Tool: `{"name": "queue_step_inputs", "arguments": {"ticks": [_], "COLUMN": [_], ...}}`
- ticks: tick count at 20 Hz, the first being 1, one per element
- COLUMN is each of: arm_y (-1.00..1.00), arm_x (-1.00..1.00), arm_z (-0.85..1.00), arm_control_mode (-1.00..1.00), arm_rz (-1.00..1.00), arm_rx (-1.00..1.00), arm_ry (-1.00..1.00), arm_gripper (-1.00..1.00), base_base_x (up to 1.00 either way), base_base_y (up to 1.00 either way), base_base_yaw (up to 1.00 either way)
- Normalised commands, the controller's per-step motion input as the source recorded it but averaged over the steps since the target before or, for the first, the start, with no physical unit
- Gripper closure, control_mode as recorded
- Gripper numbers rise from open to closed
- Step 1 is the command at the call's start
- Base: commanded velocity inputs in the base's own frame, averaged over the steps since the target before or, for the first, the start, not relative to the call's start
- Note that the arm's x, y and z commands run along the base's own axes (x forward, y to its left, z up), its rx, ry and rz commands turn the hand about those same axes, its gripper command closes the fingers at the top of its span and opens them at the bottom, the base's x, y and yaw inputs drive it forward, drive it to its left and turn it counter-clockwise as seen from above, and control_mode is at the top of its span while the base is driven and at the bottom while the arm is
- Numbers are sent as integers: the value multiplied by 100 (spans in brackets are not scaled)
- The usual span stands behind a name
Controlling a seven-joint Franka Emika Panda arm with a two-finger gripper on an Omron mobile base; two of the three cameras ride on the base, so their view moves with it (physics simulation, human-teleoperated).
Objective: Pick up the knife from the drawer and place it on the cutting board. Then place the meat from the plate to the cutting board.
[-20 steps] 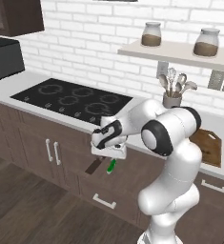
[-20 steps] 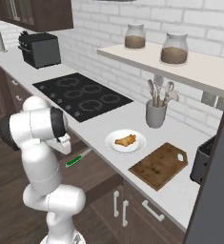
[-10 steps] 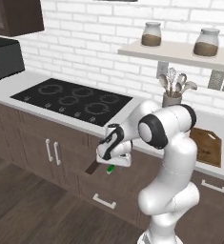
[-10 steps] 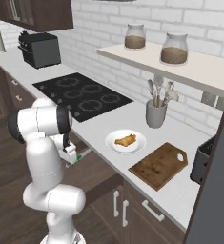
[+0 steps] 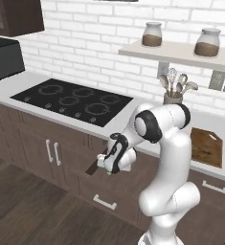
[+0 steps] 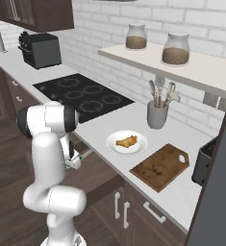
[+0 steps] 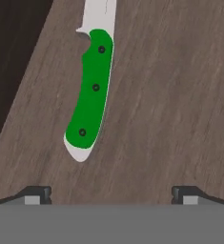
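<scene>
With our gripper [image 7: 111, 193] spread wide (nothing held), we should centre over the knife [image 7: 90, 95]'s green handle in the drawer [image 7: 180, 95] before closing.

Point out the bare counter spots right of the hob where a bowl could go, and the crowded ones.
Free: the white counter strip between the black hob and the round white plate, and in front of the dark brown wooden cutting board. Crowded: the grey utensil holder stands close behind the plate, with the board right beside it.
</scene>
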Motion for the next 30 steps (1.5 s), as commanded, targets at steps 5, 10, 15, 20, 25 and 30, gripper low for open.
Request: {"name": "queue_step_inputs", "arguments": {"ticks": [5, 10, 15, 20, 25, 30], "arm_y": [0, 0, -4, 0, 0, 0], "arm_x": [33, 23, 14, 11, 20, 29], "arm_z": [-16, -33, -17, 6, 2, -6], "arm_control_mode": [-100, -100, -100, -100, -100, -100], "arm_rz": [12, 4, 0, 0, 3, 1], "arm_rx": [0, 0, 0, 0, 0, 0], "arm_ry": [-3, 11, 9, -5, -11, 1], "arm_gripper": [-100, -100, -100, -100, -100, -100], "base_base_x": [0, 0, 0, 0, 0, 0], "base_base_y": [0, 0, 0, 0, 0, 0], "base_base_yaw": [0, 0, 0, 0, 0, 0]}}
